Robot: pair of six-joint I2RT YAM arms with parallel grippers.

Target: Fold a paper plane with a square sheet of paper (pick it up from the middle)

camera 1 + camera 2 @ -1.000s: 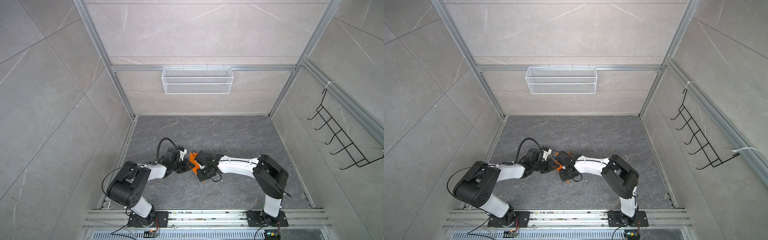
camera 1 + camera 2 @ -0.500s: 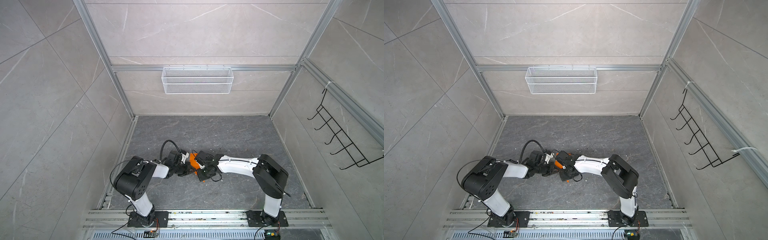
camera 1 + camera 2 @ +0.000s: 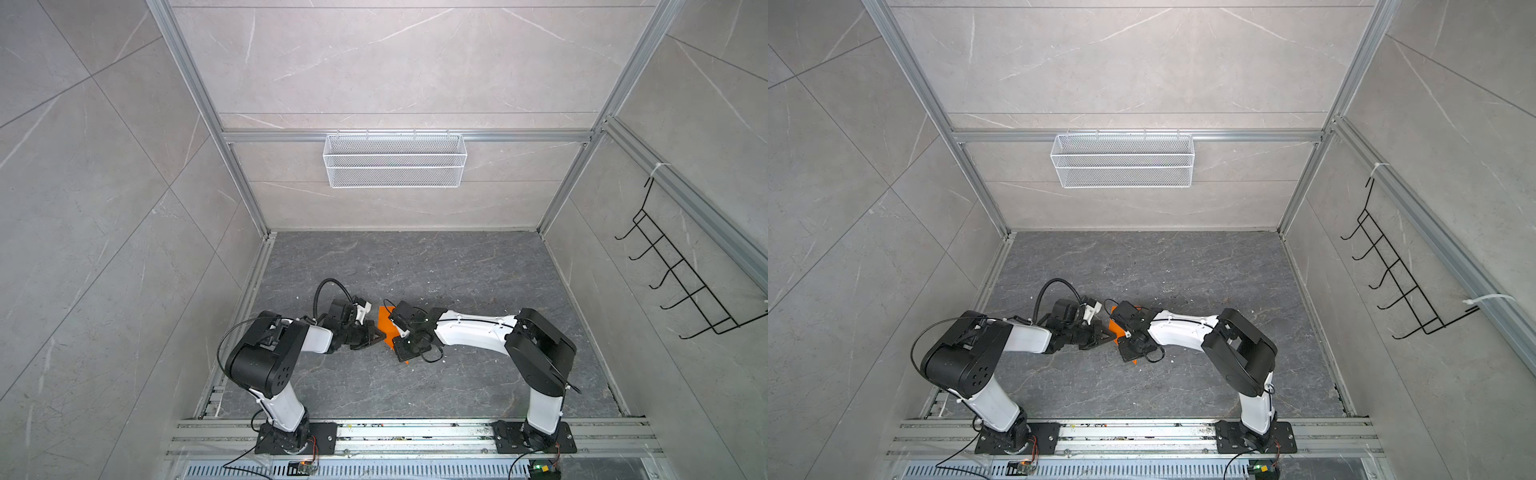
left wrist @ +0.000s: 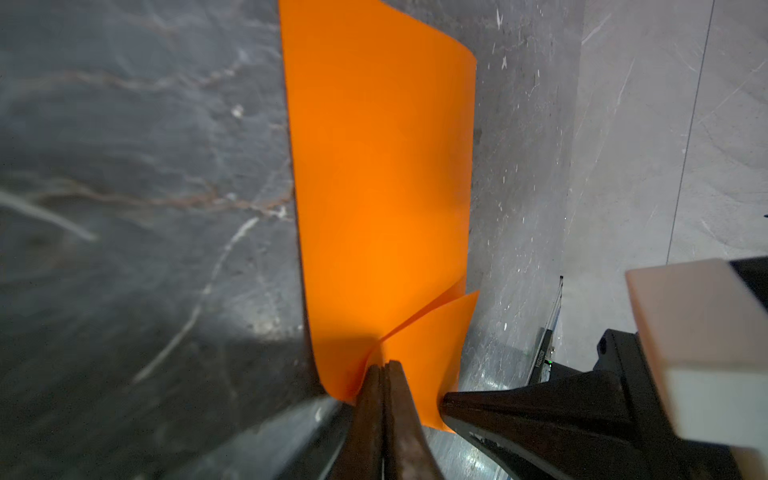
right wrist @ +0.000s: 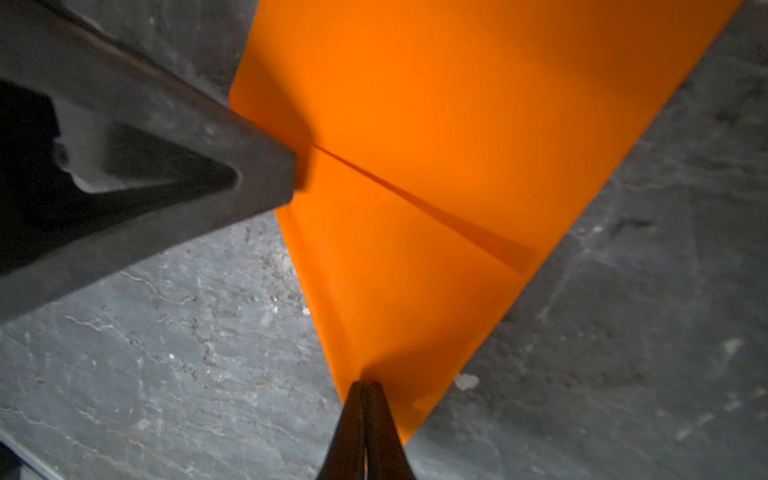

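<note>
The left gripper (image 4: 386, 368), jaws pinched tight, presses on the left edge of the thin bright orange folded paper sheet (image 3: 385, 328), which sits mid-floor between the arms. The right gripper (image 5: 365, 388) clamps its near corner. Too hard a push could tear it or skew the layers. Its long axis runs far-to-near, with the tip pointing near-right.

No legible txt, labels, brands or nos. in any view.
</note>
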